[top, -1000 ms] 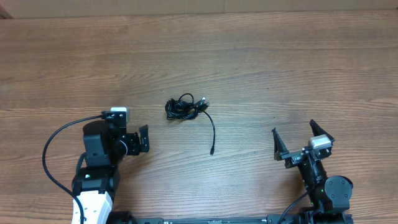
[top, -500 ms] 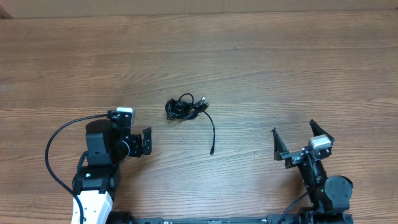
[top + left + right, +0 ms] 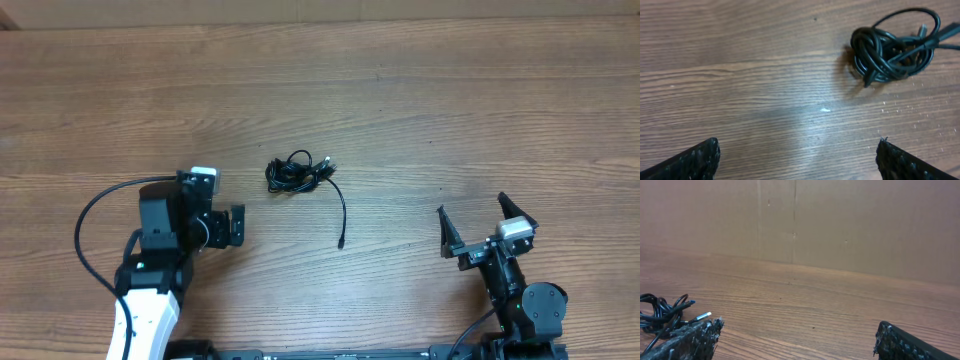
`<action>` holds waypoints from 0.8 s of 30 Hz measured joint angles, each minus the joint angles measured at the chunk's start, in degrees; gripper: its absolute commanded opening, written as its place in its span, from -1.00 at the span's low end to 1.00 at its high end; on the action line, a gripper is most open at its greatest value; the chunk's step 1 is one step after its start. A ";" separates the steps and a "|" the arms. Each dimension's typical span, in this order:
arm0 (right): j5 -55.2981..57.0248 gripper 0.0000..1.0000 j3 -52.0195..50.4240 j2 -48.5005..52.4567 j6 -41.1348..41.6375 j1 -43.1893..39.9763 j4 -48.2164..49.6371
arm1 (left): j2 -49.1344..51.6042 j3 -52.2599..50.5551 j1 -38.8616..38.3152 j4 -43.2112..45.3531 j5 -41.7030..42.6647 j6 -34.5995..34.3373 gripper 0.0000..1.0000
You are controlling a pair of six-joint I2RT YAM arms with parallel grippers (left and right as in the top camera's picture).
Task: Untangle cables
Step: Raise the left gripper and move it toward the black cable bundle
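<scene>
Knotted cables (image 3: pixel 295 172), one tail free: with left gripper (image 3: pixel 232 226) and right gripper (image 3: pixel 470 205) both agape and empty, we should pinch separate strands, then part them gently.

Wooden table (image 3: pixel 420 100), a small knot of black cables (image 3: pixel 295 172) on it

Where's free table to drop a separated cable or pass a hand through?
Free: the whole far strip of table beyond the cable knot; the wide patch between its loose tail and the right hand. Tight: the gap between the knot and the left hand.
</scene>
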 measured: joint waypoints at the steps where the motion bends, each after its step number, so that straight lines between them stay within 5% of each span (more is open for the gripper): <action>1: -0.02 1.00 0.00 0.00 -0.02 0.00 0.00 | 0.68 0.44 -0.33 -0.42 -0.02 0.07 1.00; 24: -0.02 1.00 0.00 0.00 -0.02 0.00 0.02 | 9.84 6.86 -7.50 -5.29 -3.08 1.77 1.00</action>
